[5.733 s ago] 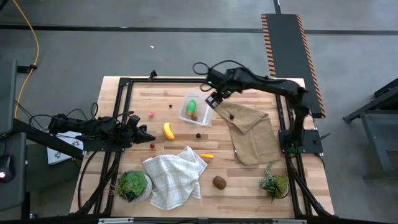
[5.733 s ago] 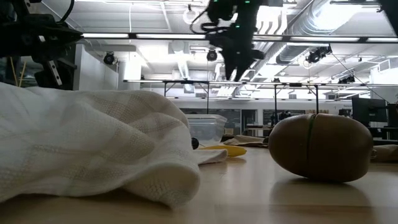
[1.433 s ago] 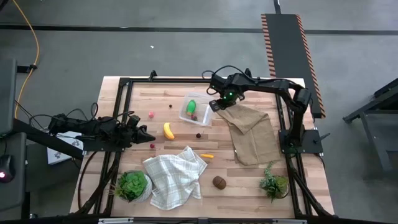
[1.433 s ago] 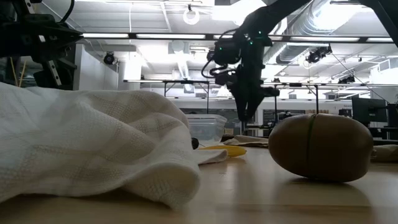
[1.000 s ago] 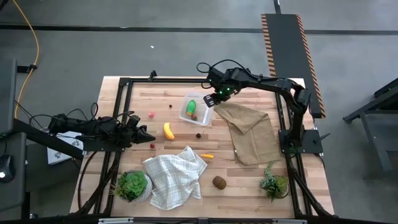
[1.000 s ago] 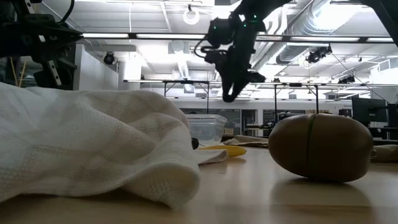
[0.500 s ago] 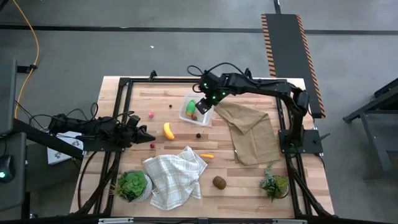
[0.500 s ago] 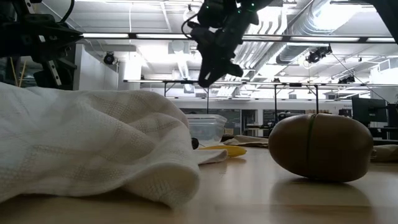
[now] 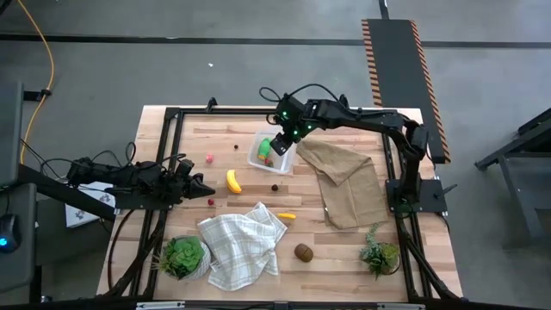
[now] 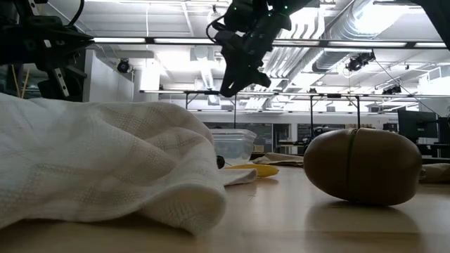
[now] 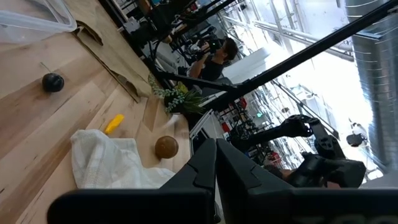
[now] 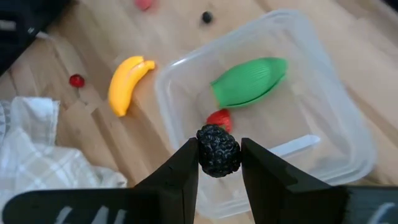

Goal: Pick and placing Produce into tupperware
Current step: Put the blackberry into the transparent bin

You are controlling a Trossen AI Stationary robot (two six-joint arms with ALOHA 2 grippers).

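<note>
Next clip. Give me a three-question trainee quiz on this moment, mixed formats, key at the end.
1. True or false: the right hand is empty.
2. Which piece already lies in the tupperware? A) banana B) green piece C) kiwi
3. Fill in: the left hand is ____.

Key:
1. False; it grips a dark berry above the tupperware.
2. B, the green piece, beside a small red piece.
3. Shut, waiting at the table's left side.

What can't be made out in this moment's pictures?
- Tupperware contents: low view, white cloth hides part; walls blur the rest.
- Dark berry in right pincer: too small in high view.
- Left pincer base: cut off, left wrist view.
</note>
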